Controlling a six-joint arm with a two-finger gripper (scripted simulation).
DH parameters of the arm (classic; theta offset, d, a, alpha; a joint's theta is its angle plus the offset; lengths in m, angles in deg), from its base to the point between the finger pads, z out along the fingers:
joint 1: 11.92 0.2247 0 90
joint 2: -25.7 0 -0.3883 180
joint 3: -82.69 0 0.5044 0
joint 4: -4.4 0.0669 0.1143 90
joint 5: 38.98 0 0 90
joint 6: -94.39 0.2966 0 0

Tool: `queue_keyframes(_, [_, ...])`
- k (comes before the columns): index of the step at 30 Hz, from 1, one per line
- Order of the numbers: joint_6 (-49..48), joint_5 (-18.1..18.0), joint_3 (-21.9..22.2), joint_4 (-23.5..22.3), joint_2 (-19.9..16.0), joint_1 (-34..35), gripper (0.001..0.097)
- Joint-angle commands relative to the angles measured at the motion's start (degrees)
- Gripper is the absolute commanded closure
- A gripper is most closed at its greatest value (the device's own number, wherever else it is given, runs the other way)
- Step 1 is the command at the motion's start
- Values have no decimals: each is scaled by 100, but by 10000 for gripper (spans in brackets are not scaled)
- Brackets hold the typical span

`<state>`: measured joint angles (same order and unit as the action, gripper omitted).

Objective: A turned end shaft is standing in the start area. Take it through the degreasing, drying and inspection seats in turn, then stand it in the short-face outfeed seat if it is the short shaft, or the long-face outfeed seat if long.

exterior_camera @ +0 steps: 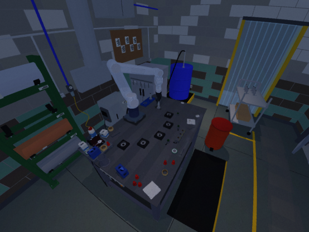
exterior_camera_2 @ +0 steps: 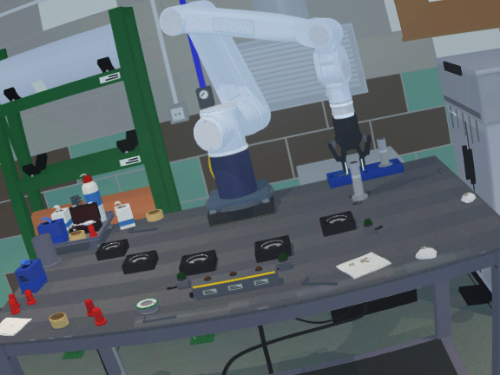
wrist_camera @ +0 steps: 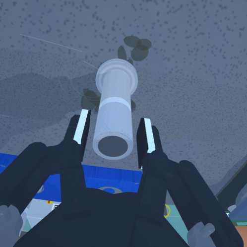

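The grey end shaft [exterior_camera_2: 356, 182] stands upright on the bench at the far end, just in front of a blue fixture block [exterior_camera_2: 365, 172]. My gripper [exterior_camera_2: 353, 167] sits over the shaft's top, open and holding nothing. In the wrist camera the shaft [wrist_camera: 114, 111] stands between the fingers [wrist_camera: 114, 131], its flanged foot on the bench. Several black seats run along the bench; the nearest one [exterior_camera_2: 337, 223] lies a short way in front of the shaft. From the side camera the gripper [exterior_camera: 158, 103] hangs near the far edge of the bench.
A blue drum [exterior_camera: 180, 81] stands behind the bench and a red bin [exterior_camera: 218, 133] beside it. A second grey post [exterior_camera_2: 383, 152] stands on the blue block. A button panel [exterior_camera_2: 236, 284], red pegs [exterior_camera_2: 93, 310], tape rolls and paper sheets [exterior_camera_2: 363, 264] lie on the bench.
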<state>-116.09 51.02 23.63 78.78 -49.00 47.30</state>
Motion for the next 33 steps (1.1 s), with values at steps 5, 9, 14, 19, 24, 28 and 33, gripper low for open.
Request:
queue_keyframes(5, [0, 0, -10, -1, 3, 0, 481])
queue_keyframes(9, [0, 0, -9, -1, 3, 0, 481])
queue_keyframes(14, [0, 0, -9, -2, 3, 0, 516])
queue_keyframes(19, [0, 0, -9, -2, 2, 0, 616])
queue_keyframes(24, [0, -1, -7, -2, 2, 0, 716])
queue_keyframes(28, [0, -1, -5, -3, 1, 0, 796])
queue_keyframes(33, [0, -2, -3, -4, 0, 0, 896])
